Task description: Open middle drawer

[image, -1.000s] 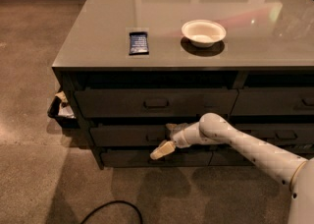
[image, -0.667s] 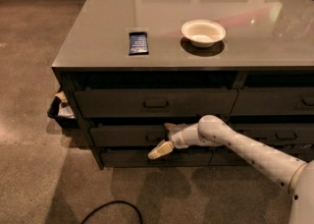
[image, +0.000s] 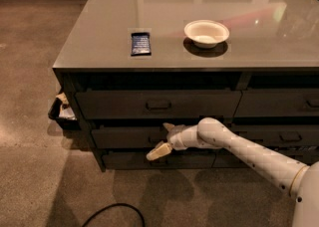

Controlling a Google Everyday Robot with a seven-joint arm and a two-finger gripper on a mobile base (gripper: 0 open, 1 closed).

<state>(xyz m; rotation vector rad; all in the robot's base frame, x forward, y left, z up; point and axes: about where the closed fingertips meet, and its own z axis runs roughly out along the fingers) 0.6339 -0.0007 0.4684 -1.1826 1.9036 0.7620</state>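
The middle drawer [image: 124,137] is the dark front of medium height in the cabinet's left column, between the top drawer [image: 114,104] and the bottom drawer [image: 124,160]. My gripper [image: 157,141] is right in front of the middle drawer's centre and partly hides its handle. Its fingers stand apart, one cream fingertip [image: 157,152] low over the bottom drawer's top edge and one at the middle drawer's top edge. My white arm [image: 249,154] reaches in from the lower right. The drawer front looks level with its neighbours.
On the grey glossy counter top [image: 99,47] lie a dark blue packet [image: 140,43] and a white bowl [image: 206,33]. A black bin with rubbish [image: 61,112] stands at the cabinet's left side. A black cable [image: 112,213] lies on the floor. More drawers [image: 279,102] are in the right column.
My gripper has shifted slightly to the left along the middle drawer's front. The drawers show no visible movement.
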